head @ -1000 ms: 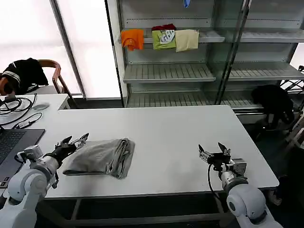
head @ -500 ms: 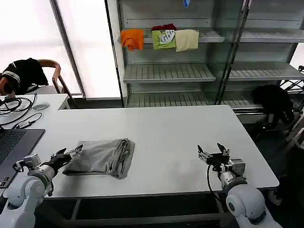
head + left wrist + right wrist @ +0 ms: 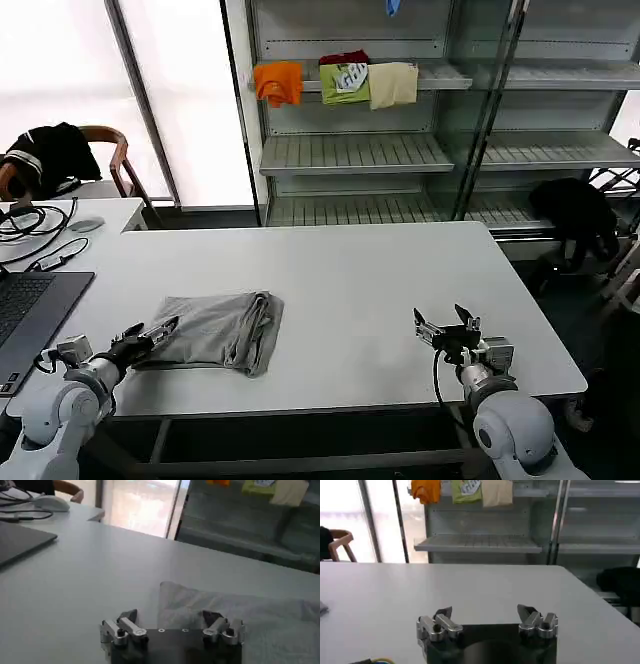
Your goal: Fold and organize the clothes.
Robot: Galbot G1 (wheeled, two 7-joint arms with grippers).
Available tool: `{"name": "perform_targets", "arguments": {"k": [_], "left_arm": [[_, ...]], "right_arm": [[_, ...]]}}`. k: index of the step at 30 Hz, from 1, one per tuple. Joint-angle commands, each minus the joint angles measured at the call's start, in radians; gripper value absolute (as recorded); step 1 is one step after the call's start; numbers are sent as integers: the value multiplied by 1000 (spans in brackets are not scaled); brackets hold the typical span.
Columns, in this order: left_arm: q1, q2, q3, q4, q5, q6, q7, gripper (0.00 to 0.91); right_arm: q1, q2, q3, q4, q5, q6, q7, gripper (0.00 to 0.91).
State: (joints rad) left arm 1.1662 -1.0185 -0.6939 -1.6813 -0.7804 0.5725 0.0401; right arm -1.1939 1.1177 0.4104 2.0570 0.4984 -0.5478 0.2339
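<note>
The light grey T-shirt (image 3: pixel 215 330) lies folded into a rectangle on the white table (image 3: pixel 340 270), left of centre near the front edge. My left gripper (image 3: pixel 150 334) is open, low at the shirt's near left corner, one finger at the cloth edge. In the left wrist view the shirt (image 3: pixel 250 611) spreads just ahead of the open left gripper (image 3: pixel 170 615). My right gripper (image 3: pixel 442 324) is open over bare table at the front right, far from the shirt; the right wrist view shows the right gripper (image 3: pixel 485 612) with nothing between its fingers.
A laptop (image 3: pixel 25 305) and cables (image 3: pixel 35 225) sit at the left. A chair with a black garment (image 3: pixel 50 155) stands behind. Shelving (image 3: pixel 350 150) at the back holds orange (image 3: pixel 278 82), green (image 3: pixel 345 82) and cream (image 3: pixel 394 84) folded garments. A black garment (image 3: pixel 575 215) lies at the right.
My left gripper has dropped and drawn back toward the table's front edge, ending at the shirt's near left corner. The right gripper has barely moved. The shirt lies as before.
</note>
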Motion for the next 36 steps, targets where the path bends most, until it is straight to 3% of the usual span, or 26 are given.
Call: {"name": "perform_targets", "arguments": {"k": [1,25,30,36], "left_arm": [[11,-5,3,6,15,-1,15,10],[19,8,-31,-8,28,-32,37,10],[19,61,-121,14,16,-33,50,10],[15,181,-232,84,26,-48,84,10]], "right_arm": [[2,1,0,2,-1,0,0,907],[7,5,10,5,-3,-1,2,907],[13,5,9,2,-1,-1,1,907],[22,4,-1,-8,1,2,1,907]]}}
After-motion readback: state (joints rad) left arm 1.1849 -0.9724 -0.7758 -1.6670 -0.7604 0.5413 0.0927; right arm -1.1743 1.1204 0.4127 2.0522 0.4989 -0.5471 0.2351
